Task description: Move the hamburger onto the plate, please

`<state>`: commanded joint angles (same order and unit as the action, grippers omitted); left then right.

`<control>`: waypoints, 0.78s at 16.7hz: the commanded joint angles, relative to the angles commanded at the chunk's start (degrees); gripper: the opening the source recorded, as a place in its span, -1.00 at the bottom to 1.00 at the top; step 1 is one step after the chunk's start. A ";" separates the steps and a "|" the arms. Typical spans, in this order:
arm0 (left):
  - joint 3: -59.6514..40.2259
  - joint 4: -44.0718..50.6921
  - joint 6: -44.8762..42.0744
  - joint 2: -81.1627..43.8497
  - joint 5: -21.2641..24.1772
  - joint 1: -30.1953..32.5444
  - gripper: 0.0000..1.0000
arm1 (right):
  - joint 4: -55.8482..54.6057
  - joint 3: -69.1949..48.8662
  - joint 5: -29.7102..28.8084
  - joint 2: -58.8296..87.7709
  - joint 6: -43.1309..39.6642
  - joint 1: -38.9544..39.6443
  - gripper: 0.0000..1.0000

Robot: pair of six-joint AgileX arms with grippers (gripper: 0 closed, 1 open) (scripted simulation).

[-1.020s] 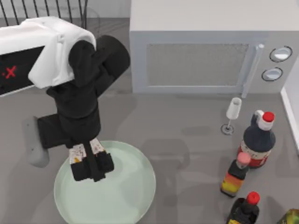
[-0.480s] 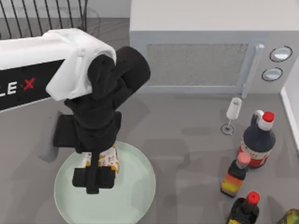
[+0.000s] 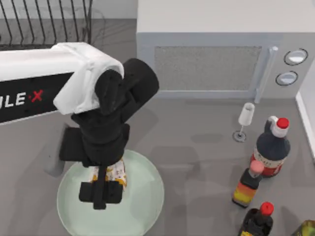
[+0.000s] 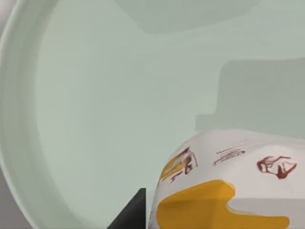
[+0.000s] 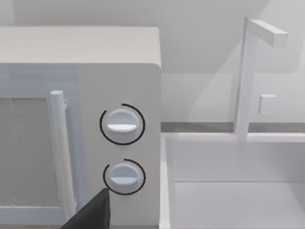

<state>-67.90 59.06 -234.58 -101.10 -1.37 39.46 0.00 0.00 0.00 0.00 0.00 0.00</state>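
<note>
Taking the plate [image 3: 142, 196] as the landmark: it sits on the grey counter [image 3: 197, 162] at the lower left of the top view. A dish rack [image 3: 44, 22] stands far behind it at the back left. My left arm reaches in from the left, and the left hand [image 3: 101, 189] hangs over the plate's middle, its black fingers [image 3: 113, 189] clamped on the hamburger [image 3: 117, 171]. In the left wrist view the hamburger [image 4: 228, 186], in white wrapping with yellow-orange and dark red print, is seen close against the plate's pale green floor [image 4: 105, 105]; whether it touches the dish, I cannot tell.

Behind the plate and to its right stands the microwave [image 3: 216, 49]. Further right of the plate are a small wine glass [image 3: 245, 120] and a cluster of bottles [image 3: 268, 152]. The right wrist view looks at the microwave's two dials [image 5: 123, 150], with a dark tip of the right hand [image 5: 93, 214] at the edge; its fingers' state I cannot tell.
</note>
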 joint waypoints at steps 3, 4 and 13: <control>3.65 -5.30 -0.01 -1.74 -0.02 -0.18 -1.00 | 0.00 0.00 0.00 0.00 0.00 0.00 1.00; 4.21 -5.93 0.00 -1.97 -0.04 -0.18 -1.00 | 0.00 0.00 0.00 0.00 0.00 0.00 1.00; 4.29 -6.03 0.01 -2.00 -0.05 -0.18 -0.10 | 0.00 0.00 0.00 0.00 0.00 0.00 1.00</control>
<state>-63.61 53.03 -234.57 -103.11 -1.42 39.29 0.00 0.00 0.00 0.00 0.00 0.00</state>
